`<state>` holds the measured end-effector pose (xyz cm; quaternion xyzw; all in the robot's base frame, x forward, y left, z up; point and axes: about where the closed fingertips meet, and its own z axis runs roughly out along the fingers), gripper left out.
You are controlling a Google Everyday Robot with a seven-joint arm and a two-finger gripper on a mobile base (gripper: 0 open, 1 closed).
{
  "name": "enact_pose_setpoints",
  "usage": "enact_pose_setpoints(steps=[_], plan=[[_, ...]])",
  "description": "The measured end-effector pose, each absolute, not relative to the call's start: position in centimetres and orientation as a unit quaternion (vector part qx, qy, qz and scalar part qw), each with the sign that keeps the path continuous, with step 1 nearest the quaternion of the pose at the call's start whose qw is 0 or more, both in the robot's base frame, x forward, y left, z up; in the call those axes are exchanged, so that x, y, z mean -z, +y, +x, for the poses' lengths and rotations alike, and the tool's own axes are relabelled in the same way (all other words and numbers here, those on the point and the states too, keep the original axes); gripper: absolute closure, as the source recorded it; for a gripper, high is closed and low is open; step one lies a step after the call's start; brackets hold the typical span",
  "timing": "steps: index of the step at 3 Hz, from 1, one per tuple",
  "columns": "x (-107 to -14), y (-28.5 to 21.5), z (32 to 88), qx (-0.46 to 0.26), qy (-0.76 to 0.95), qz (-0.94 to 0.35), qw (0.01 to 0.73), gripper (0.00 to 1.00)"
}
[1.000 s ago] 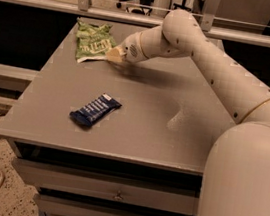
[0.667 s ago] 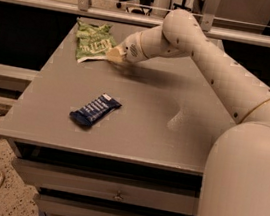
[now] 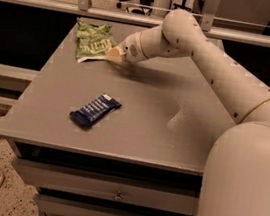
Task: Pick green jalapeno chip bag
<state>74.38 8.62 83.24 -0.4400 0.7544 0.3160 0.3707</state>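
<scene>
Judging from this one view, I put the pick at the contact stage and no further. The gripper (image 3: 114, 55) is low over the far-left part of the table (image 3: 171, 135), at the end of the arm (image 3: 208, 55), which is stretched across from the right. Its tip is touching, or all but touching, the green jalapeno chip bag (image 3: 91, 40). The bag lies directly to the gripper's left and slightly beyond it, close to the table's far edge. It rests on the tabletop with no sign of being lifted. Whether the gripper is open, closed or clamped on the bag's edge I cannot tell; its tip is only a pale tan patch against the packet's corner.

So the approach looks done. What is left, as I read it, is a confirmed grasp and then the lift clear of the table.

The bag's long axis seems to run from the table's far edge towards the near side, skewed so that the near end swings over to the gripper. That near end carries the white edge, and it is the corner the gripper meets. The crumpled far end points away from the gripper.

The dark blue bar wrapper (image 3: 95, 110) lies well apart from the gripper, on its near side.
</scene>
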Motion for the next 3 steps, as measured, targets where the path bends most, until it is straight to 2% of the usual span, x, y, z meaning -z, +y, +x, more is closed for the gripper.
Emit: enact_pose_setpoints(steps=[2,3], plan=[[-83.25,8.61,74.37,-0.316,0.754,-0.440,0.371,0.07],[-83.26,8.61,74.37,-0.316,0.754,-0.440,0.371,0.00]])
